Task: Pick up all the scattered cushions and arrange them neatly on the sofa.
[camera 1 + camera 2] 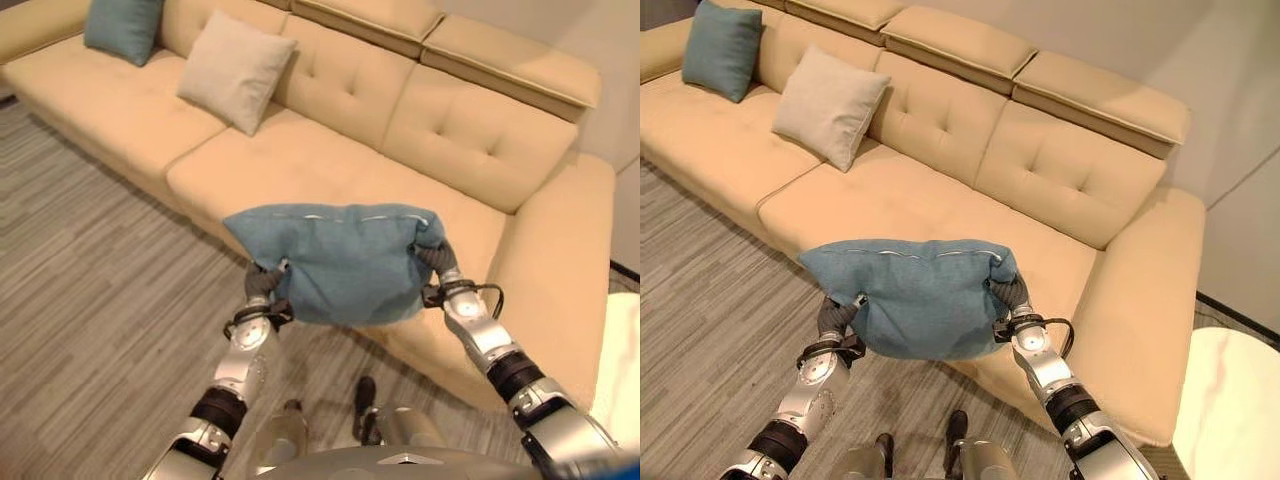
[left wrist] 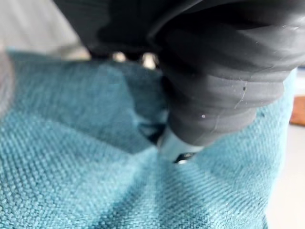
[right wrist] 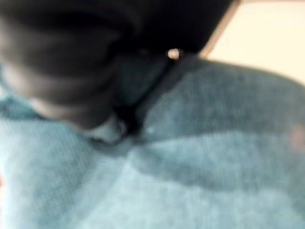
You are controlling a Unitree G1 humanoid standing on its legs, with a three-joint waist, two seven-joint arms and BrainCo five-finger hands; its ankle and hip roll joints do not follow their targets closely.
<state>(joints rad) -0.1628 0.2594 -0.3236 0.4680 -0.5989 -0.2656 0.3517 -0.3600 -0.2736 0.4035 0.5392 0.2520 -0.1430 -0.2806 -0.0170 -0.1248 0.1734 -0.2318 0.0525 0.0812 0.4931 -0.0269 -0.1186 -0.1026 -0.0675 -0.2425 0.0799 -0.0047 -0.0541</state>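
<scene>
Teal cushion [image 1: 340, 262], which we grip with left hand [image 1: 262, 285] and right hand [image 1: 432, 262] at its ends, hangs crosswise before the sofa [image 1: 330, 170] seat.

Both arms are silver-grey metal segments joined by black bands near the elbows. The left hand [image 1: 262, 283] and right hand [image 1: 436, 262] wear dark grey ribbed covers over the fingers. In the left wrist view a silver piece pokes out beneath the ribbed cover.
</scene>
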